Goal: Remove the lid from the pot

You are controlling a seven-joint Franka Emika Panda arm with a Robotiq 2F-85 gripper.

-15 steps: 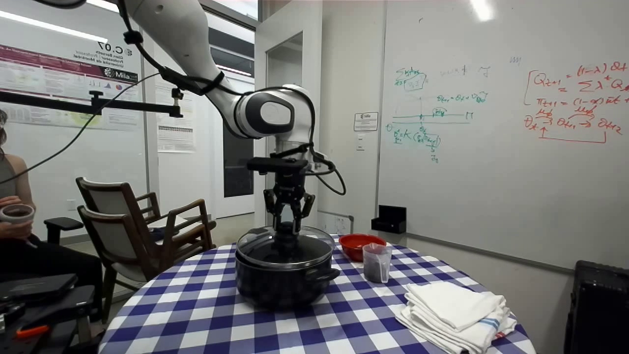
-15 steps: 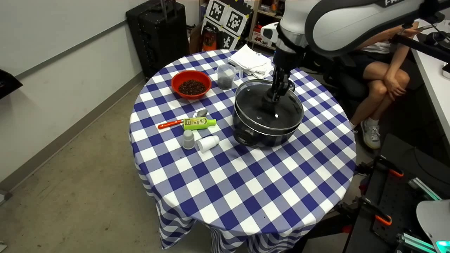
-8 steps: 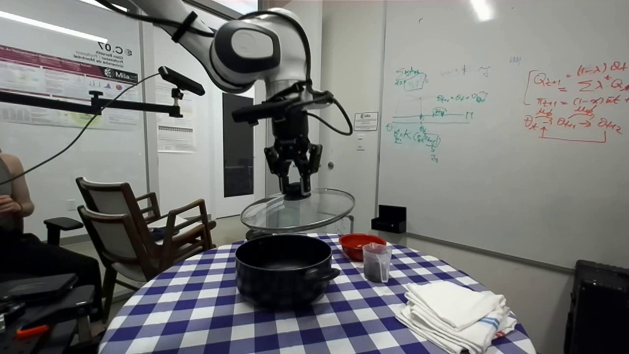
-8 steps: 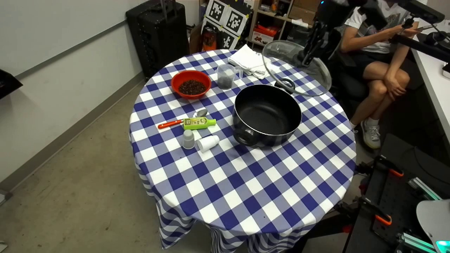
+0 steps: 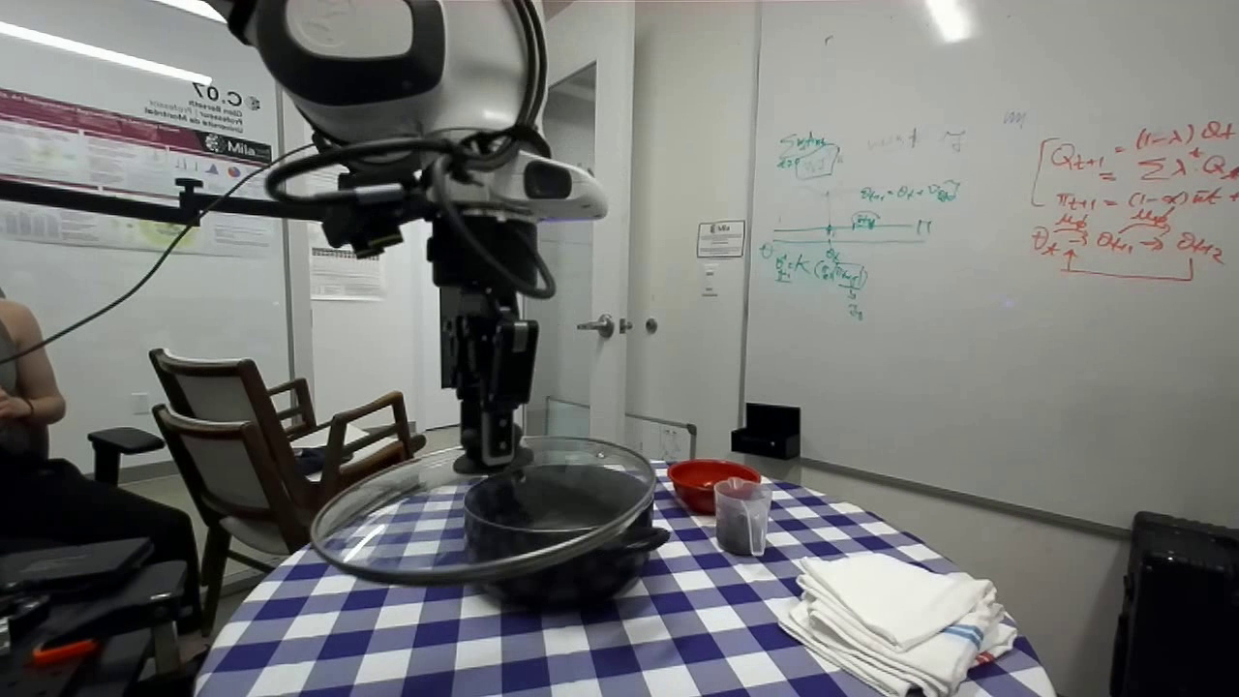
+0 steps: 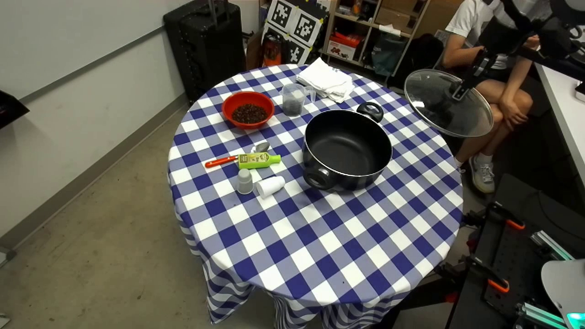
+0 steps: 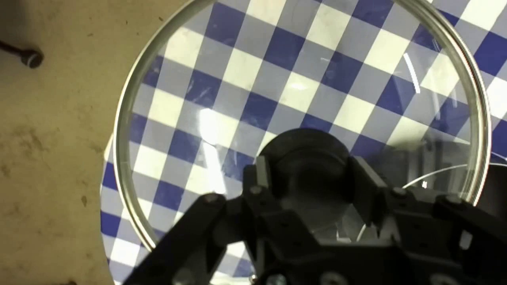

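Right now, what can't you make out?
Print on the bottle, in an exterior view: too small.
Where the red handle leads, in an exterior view: bottle hides it.
What's in the jug, in both exterior views: too blurred.
Most of the pot, wrist view: right edge cuts it, gripper covers more.

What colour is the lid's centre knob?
Black; the knob shows best in the wrist view.
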